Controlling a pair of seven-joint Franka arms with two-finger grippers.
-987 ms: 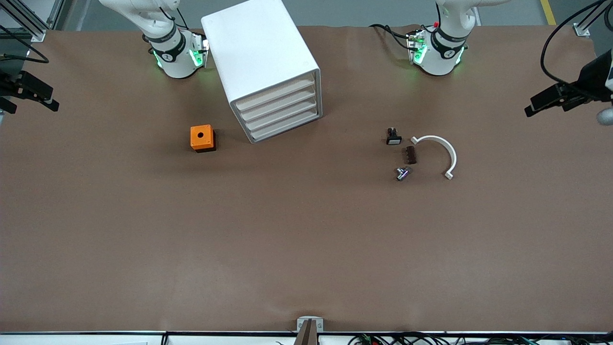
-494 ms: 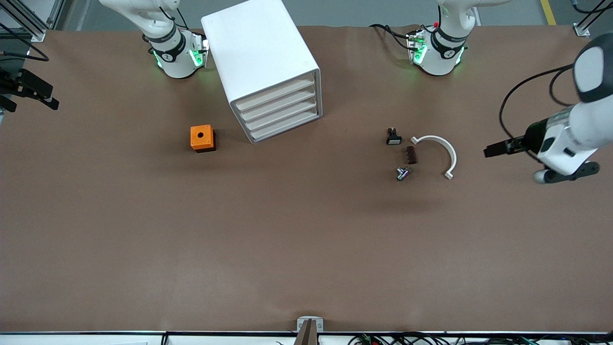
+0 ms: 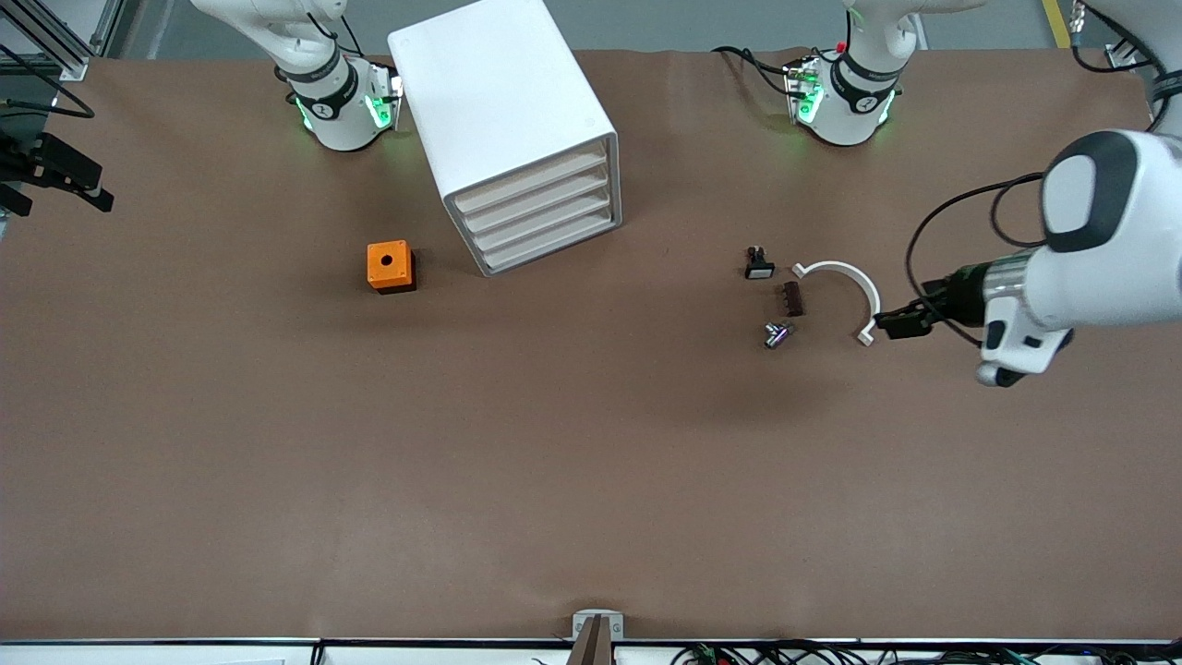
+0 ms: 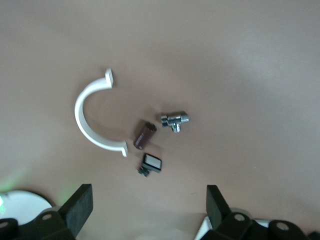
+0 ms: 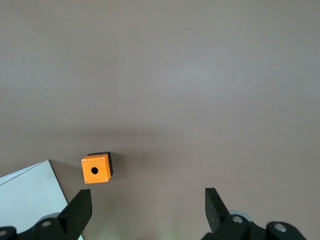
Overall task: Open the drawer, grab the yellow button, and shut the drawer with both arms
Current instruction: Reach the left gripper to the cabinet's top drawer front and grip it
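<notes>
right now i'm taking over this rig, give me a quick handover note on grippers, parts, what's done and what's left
Left gripper: open, empty, over the table beside the white curved clip.
Right gripper: open, empty, waiting high over the right arm's end of the table.
Drawer cabinet: all four drawers shut.
Button: not visible in any view.
On the table: orange box, small black part with white face, brown part, chrome fitting.
Done: nothing yet.
Left: open a drawer, take the button, close the drawer.

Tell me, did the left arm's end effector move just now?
Yes. The left end effector swung in from the table's edge toward the white curved clamp, now beside its tip.
</notes>
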